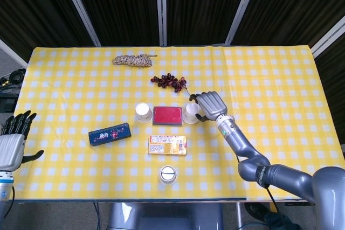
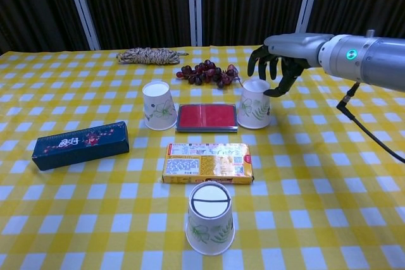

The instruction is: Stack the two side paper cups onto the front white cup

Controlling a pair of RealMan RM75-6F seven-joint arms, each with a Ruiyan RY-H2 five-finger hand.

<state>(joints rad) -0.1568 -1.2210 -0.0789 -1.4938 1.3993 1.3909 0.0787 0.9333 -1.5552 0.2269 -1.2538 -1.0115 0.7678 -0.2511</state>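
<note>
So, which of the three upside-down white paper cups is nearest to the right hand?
The leaf-printed white paper cup right of the flat red case. The right hand is at its upper part with fingers half closed; the other two cups stand farther left and at the front.

The head view looked steeply down from above the near edge of the table (image 1: pixel 269 68), far enough off to take in all four edges, the dark curtain beyond the far edge and a strip of floor below the near one. The chest view sat lower and closer at the near edge, facing at a downward slant toward the far edge, its sides cropping the table (image 2: pixel 354 207) left and right. Both shared the table's middle, from near edge to far edge.
</note>
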